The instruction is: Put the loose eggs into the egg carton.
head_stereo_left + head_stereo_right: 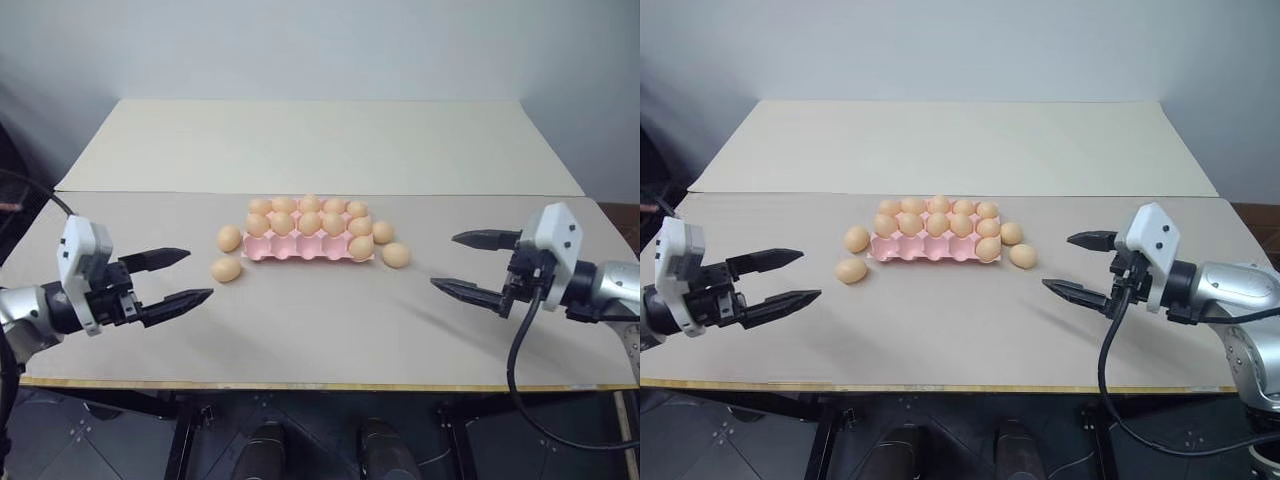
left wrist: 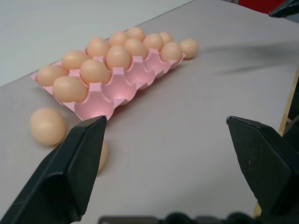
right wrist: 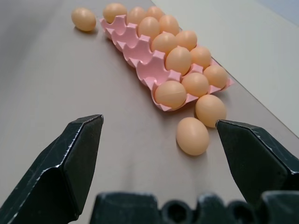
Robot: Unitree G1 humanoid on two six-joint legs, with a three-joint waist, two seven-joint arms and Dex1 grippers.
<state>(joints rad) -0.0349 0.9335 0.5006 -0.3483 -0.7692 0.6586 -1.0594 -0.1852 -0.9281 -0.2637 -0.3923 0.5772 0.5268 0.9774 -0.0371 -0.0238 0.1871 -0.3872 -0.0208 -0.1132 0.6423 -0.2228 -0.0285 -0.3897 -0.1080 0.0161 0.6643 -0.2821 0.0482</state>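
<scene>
Loose eggs: 4 lying on the worktop (image 1: 320, 330) beside the egg carton (image 1: 300, 250). Two to its left, one (image 1: 229, 238) just beside the end wall, one (image 1: 226, 269) a bit nearer the robot. Two to its right, one (image 1: 383, 232) looking to be touching the carton's end, one (image 1: 396, 255) just beside the near corner.

Handling, my read: eggs are looking light, rigid-shelled but fragile, smooth, so prob. slippery and apt to roll. Best taking each across the narrow middle w/ a gentle squeeze.

Look: small ovals, light orange-brown, matte, all alike. Carton is pale pink, moulded, lidless; back 2 rows are sitting full, front row is showing 1 egg at the right end, 4 cups empty.

Left pincer (image 1: 175, 277) and right pincer (image 1: 475, 263) are both hovering spread wide, carrying nothing, well apart from the eggs.
</scene>
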